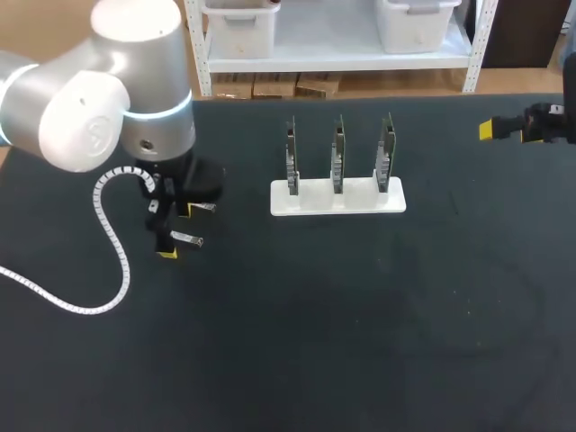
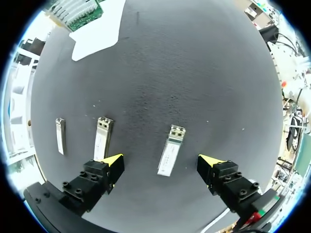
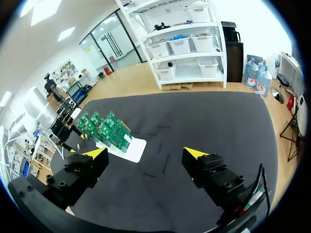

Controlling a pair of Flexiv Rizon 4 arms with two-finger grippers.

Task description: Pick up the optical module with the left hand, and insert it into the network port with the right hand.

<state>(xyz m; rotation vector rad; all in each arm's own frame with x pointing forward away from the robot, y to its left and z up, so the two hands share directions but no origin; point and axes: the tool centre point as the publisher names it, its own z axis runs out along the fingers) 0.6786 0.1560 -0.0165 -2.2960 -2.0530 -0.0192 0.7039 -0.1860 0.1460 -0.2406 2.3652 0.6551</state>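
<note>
Three silver optical modules lie on the black table. In the left wrist view one module (image 2: pixel 171 150) lies flat between the fingers of my open left gripper (image 2: pixel 162 162), untouched by either yellow tip. A second module (image 2: pixel 103 138) and a third (image 2: pixel 60 136) lie beside it, outside one finger. From the head view my left gripper (image 1: pixel 176 232) hangs low over the modules (image 1: pixel 186 238) at the table's left. The white stand (image 1: pixel 393 200) holds three upright green boards (image 1: pixel 337 153) with the ports. My right gripper (image 1: pixel 506 131) is open and empty at the far right, well away from the stand (image 3: pixel 133 148).
A white coiled cable (image 1: pixel 108 243) from my left arm loops over the table's left side. The black table (image 1: pixel 360 315) spreads wide in front of the stand and between the two arms.
</note>
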